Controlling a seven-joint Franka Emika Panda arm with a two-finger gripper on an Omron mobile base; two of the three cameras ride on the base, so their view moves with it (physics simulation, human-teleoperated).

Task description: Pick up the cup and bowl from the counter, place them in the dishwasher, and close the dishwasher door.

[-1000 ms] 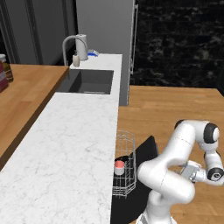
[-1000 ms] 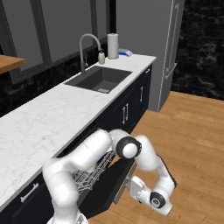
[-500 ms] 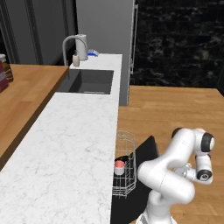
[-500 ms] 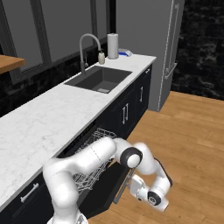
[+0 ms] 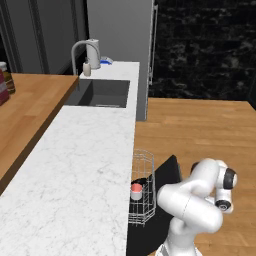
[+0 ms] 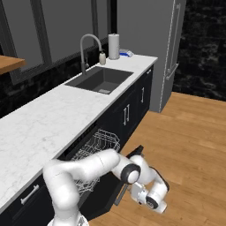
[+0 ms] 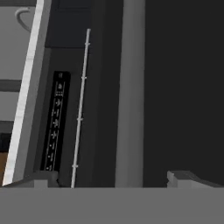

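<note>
Reaching low beside the open dishwasher (image 5: pixel 150 210), the arm has drawn its wrist slightly back inward over the last second, so the hand (image 6: pixel 152 204) now hangs just off the outer edge of the dishwasher door (image 5: pixel 167 172), close to the wooden floor (image 6: pixel 194 145). The hand's jaws stand wide apart with nothing between them; the hand view shows both tips (image 7: pixel 186 178) apart and facing the dark door, whose thick grey handle bar runs roughly parallel to a thin pale rack wire (image 7: pixel 81 109) and a strip of control markings (image 7: pixel 54 122). The bench (image 5: pixel 85 170) carries no cup or bowl in these frames. The cup (image 5: pixel 136 191) stands upright in the white wire rack (image 5: pixel 142 187), its pinkish-red top facing up, and a dark rounded shape just beside it in the rack is probably the bowl (image 5: pixel 141 181), though it is too small to confirm. Judged from this layout, the loading steps are complete and only the door closure remains; the arm's recent movement reads as positioning for that push. The rack is pulled out over the door, with its long axis running parallel to the bench front. The door lies lowered, its free edge pointing away from the bench, its long axis running parallel to the bench front. The rack may need to slide inward before the door can swing shut.
</note>
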